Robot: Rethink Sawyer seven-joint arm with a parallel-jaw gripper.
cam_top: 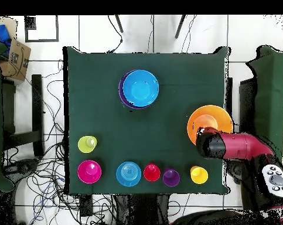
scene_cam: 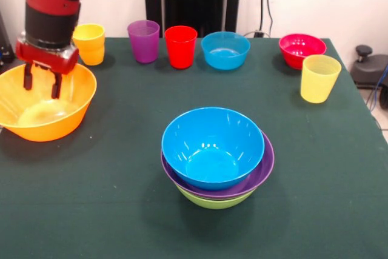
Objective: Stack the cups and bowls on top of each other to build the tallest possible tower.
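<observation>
I see three bowls nested as the tower [scene_cam: 217,159]; my tool [scene_cam: 41,84], open and empty, hangs over the orange bowl [scene_cam: 45,113] beside it; cups remain unstacked.

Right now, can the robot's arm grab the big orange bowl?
Probably yes. The gripper hangs right over the orange bowl, at its far rim, jaws open and pointing down. Nothing lies between them, and the orange cup behind stands clear.
</observation>
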